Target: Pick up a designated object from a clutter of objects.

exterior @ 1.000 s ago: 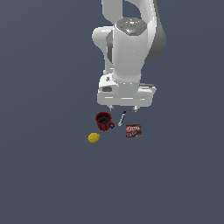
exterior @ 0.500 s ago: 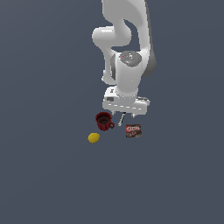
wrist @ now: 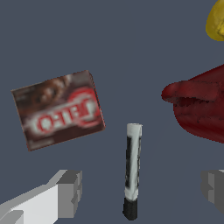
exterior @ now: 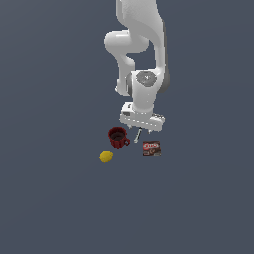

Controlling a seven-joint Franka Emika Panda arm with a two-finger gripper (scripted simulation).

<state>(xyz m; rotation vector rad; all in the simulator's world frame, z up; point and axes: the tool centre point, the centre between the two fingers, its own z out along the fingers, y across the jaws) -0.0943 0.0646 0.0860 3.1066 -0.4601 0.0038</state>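
The slim silvery-white marker (wrist: 132,169) with a dark end lies flat on the grey floor, between the red mug (wrist: 201,107) and the brown-red flat box (wrist: 59,109). My gripper (wrist: 142,192) is open, with one finger (wrist: 61,194) on each side of the marker and apart from it. In the exterior view the gripper (exterior: 140,128) hangs low over the marker (exterior: 137,137), which shows plainly below the hand. The mug (exterior: 118,137), box (exterior: 151,148) and yellow lemon (exterior: 106,156) lie around it.
The lemon (wrist: 215,22) shows at the edge of the wrist view beyond the mug. The mug's handle points toward the marker. The dark grey floor (exterior: 59,198) stretches all around the cluster.
The arm has come down toward the marker and now hangs just above the cluster. The objects have not moved.
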